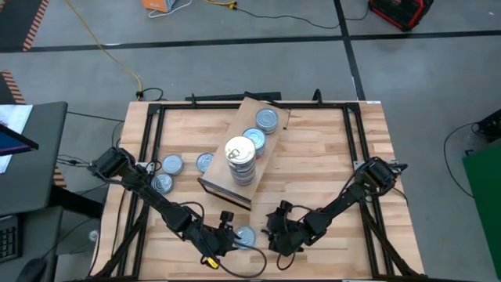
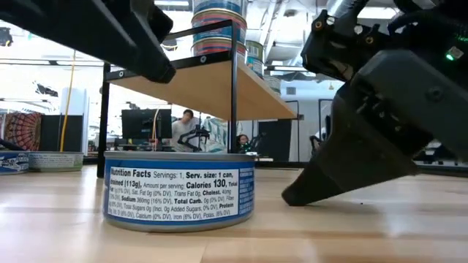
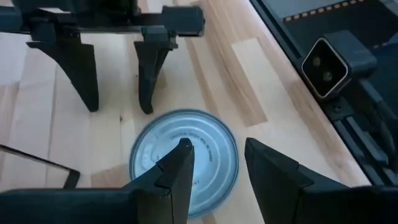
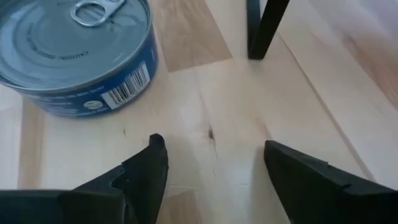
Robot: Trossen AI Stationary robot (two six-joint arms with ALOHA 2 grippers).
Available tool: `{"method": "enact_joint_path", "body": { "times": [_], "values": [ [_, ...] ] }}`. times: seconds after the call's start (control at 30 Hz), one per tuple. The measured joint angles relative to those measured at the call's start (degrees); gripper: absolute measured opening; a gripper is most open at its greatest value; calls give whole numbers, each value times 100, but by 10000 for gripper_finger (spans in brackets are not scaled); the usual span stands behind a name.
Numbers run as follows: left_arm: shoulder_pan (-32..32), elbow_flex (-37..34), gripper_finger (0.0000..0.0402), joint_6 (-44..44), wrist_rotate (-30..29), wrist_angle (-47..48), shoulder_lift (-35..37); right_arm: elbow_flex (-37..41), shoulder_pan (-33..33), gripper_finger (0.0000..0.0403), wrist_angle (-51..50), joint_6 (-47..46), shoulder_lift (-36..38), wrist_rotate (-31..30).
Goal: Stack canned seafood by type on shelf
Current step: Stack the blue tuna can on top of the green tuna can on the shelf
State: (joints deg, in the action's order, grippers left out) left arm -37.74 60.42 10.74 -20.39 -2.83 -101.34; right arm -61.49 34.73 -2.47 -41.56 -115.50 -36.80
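Near can (image 1: 246,235): one blue-labelled tin with a silver top stands upright on the bench (image 1: 321,164) at its near edge, between the two tools.
Left tool (image 1: 221,236): hovers above the bench at the near edge, just beside this can on its left; in the left wrist view the fingers (image 3: 180,168) stand apart above the lid, empty, not clamped on the can (image 3: 184,160).
Right tool (image 1: 275,233): sits low on the can's right side, near it but apart; its fingers (image 4: 149,163) stand wide apart over bare wood, holding nothing. The can (image 4: 78,53) shows a pull tab on its lid in the right wrist view.
Low view: the can (image 2: 180,191) fills the foreground, nutrition label facing the camera; the right tool's dark finger (image 2: 344,172) touches down on the bench beside it.
Loose cans (image 1: 168,174): three silver-topped tins lie farther back on the left, near the shelf's left end.
Shelf (image 1: 235,133): the light-wood board stands angled at mid-bench on dark legs.
Stack on shelf (image 1: 241,160): several tins piled upright near the shelf's front end, the top one pale with a pull tab.
Rear cans on shelf (image 1: 262,129): two silver-topped tins stand behind the stack, toward the far end.
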Motion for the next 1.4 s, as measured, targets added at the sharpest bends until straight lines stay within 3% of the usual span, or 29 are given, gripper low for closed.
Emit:
{"method": "enact_joint_path", "body": {
  "times": [0.3, 0.57, 0.9, 1.4],
  "values": [
    [-2, 172, 142, 91, 59, 522, 0, -188, 170, 302, 1161, 1263, 190, -71],
    [0, 134, 142, -78, 12, 532, 0, -188, 54, 302, 1326, 1473, 173, -58],
    [4, 132, 142, -247, -97, 539, 0, -191, -66, 302, 1281, 1353, -89, 109],
    [18, 146, 142, 152, 111, 605, 0, -199, -60, 302, 170, 423, -94, -125]
  ]
}}
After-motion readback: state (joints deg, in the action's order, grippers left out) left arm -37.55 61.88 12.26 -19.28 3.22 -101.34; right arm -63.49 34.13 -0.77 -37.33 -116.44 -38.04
